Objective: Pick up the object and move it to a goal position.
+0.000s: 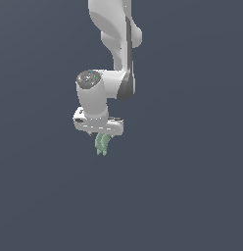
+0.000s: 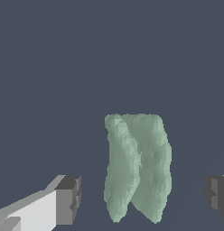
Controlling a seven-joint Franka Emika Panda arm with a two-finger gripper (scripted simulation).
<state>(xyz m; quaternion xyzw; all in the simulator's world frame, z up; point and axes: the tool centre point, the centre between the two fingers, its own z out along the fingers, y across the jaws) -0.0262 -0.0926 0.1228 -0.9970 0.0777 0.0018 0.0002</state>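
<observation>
Overhead, the white arm (image 1: 111,44) bends down to its wrist, and under that sits the gripper (image 1: 100,133), with the object (image 1: 102,144) hanging at its six o'clock, prongs pointing downward in the exterior view. In the wrist view the fingers (image 2: 68,200) stand apart at roughly nine and three o'clock, with plain gaps between the dark pads and the object (image 2: 137,167), so they look open rather than clamped, though the exterior view hides the pads and I cannot tell whether anything touches it higher up. I'd judge the object light and rigid, its lumpy faceted skin giving decent friction but uneven contact; the thick middle of its two lobes seems the safest place to squeeze, not the thin prongs, which might snap or slip. The grey ground is featureless, so I cannot say whether the object rests on a worktop or is aloft, and no goal marker shows.
</observation>
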